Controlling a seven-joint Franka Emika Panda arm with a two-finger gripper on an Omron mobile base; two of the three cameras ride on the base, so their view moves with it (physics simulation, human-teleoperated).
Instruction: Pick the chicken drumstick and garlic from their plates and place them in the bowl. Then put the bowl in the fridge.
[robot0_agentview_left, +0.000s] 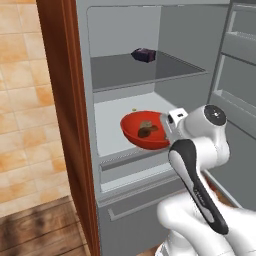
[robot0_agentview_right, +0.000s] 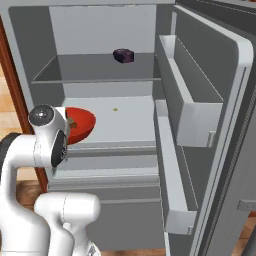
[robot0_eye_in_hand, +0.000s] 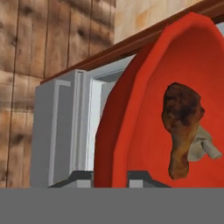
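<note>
Bowl (robot0_agentview_left: 145, 131) below shelf holding purple box (robot0_agentview_left: 143, 54).

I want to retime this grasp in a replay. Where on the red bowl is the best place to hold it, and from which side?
The thin rim of the red bowl, on the side facing out of the fridge. It is wide and shallow, so only the wall fits between the fingers; the gripper straddles it there, leaving the chicken drumstick and garlic clear.

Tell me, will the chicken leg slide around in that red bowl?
Probably. The bowl looks glossy and hangs tilted at the gripper, so the drumstick could slip toward the low side. Its club shape would likely slide, not roll far.
</note>
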